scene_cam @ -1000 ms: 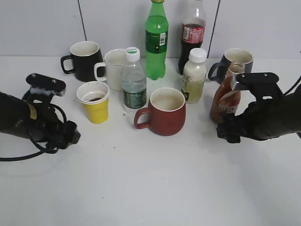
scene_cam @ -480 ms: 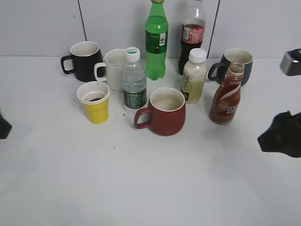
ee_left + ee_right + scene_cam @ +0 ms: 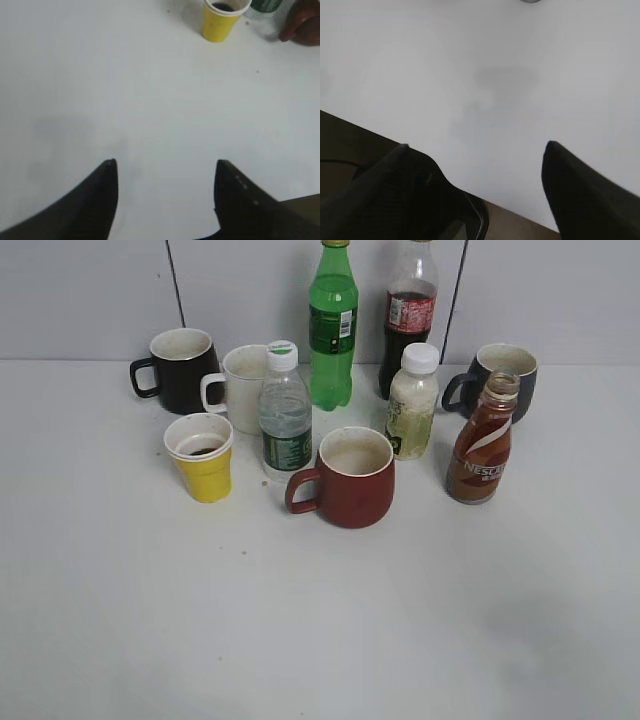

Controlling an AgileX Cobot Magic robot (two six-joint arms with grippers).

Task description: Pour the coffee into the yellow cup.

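Note:
The coffee (image 3: pixel 483 443), a brown NESCAFE bottle with no cap, stands upright at the right of the table. The yellow cup (image 3: pixel 201 456) stands at the left with dark liquid in its bottom; it also shows at the top of the left wrist view (image 3: pixel 222 18). Neither arm shows in the exterior view. My left gripper (image 3: pixel 165 167) is open and empty over bare table, well short of the cup. My right gripper (image 3: pixel 476 146) is open and empty over the table's edge.
Between or behind cup and coffee stand a red mug (image 3: pixel 347 478), a water bottle (image 3: pixel 285 417), a white mug (image 3: pixel 239 386), a black mug (image 3: pixel 179 368), a green bottle (image 3: pixel 333 325), a cola bottle (image 3: pixel 409 315), a pale drink bottle (image 3: pixel 413 402) and a dark blue mug (image 3: pixel 502 374).
Both arms have drawn back out of the exterior view, the left one to the left and the right one to the right. The right gripper was next to the coffee; the bottle now stands alone.

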